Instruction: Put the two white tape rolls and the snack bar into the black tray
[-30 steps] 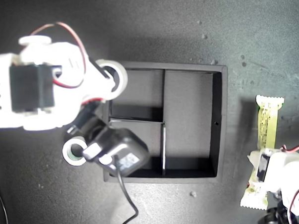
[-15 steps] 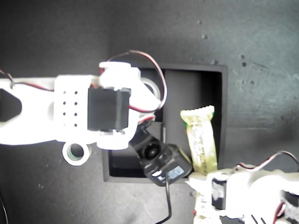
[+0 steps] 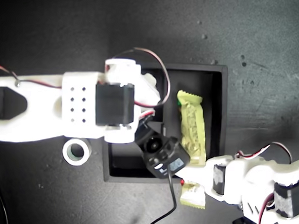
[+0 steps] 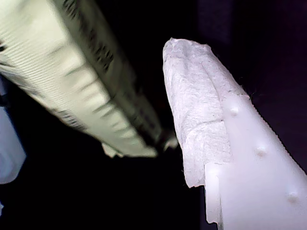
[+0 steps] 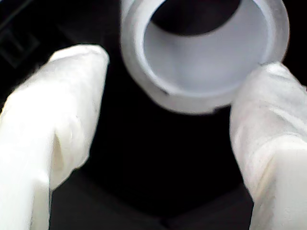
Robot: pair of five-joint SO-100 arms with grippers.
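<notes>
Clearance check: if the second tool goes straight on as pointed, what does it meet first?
The wide white tape roll, just ahead of my second tool, between its open fingers; depth is unclear.

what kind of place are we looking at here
Probably a hobby or lab robot test bench: a dark matte tabletop, two white printed arms with exposed wiring, and a black tray set out with a snack bar.

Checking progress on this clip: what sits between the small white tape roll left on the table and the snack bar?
In the exterior view, the small white tape roll and the yellow-green wrapped snack bar are separated by the black tray's wall, a white arm and its black wrist camera.
</notes>
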